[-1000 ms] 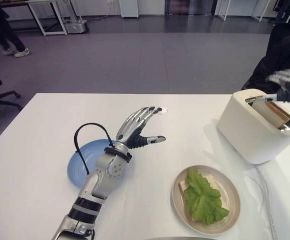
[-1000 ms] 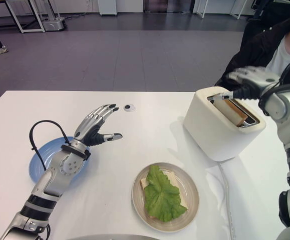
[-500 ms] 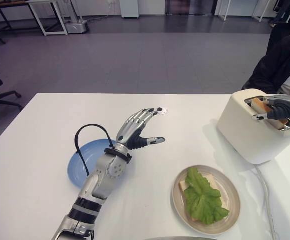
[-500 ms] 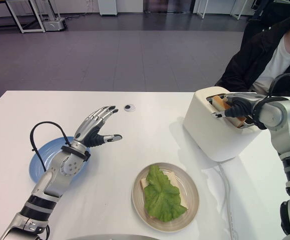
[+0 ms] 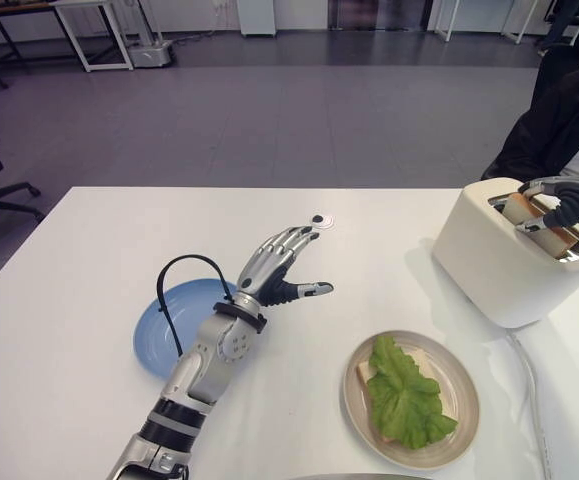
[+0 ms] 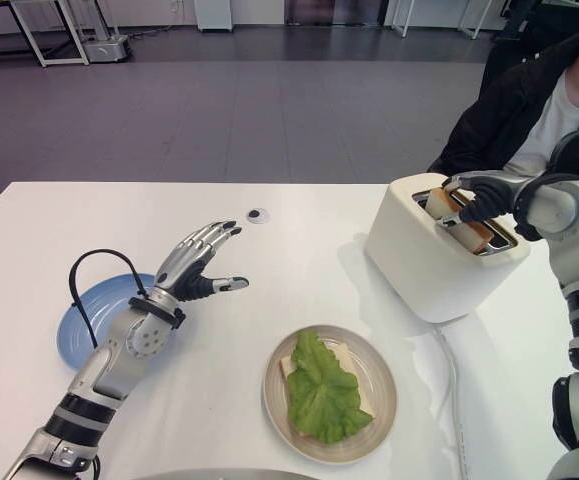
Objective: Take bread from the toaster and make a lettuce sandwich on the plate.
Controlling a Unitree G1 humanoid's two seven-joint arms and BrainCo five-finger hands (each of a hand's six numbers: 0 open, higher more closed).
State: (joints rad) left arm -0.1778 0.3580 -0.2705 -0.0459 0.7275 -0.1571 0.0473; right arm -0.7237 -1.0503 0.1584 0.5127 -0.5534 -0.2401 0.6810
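A grey floor of a large room lies behind a white table (image 5: pixel 89 300) that takes the whole near part of the scene. On the right side of the table stands a cream toaster (image 5: pixel 499 270), the biggest thing on it. Near the front edge, left of the toaster and apart from it, is a beige plate (image 5: pixel 466 400); on it lies a bread piece (image 5: pixel 427 360) covered with a lettuce leaf (image 5: pixel 404 395). More to the left lies a blue plate (image 5: pixel 154 335), and the left forearm passes over its right part. The left hand (image 5: pixel 274 265) is above the bare table just beside this plate, the fingers stretched out and spread, holding nothing. The right hand (image 6: pixel 484 195) is at the top of the toaster - its fingers are still open around the end of a bread slice (image 6: pixel 469 232), which sits in the slot. A small round marker (image 5: pixel 317 220) lies on the table beyond the left hand.
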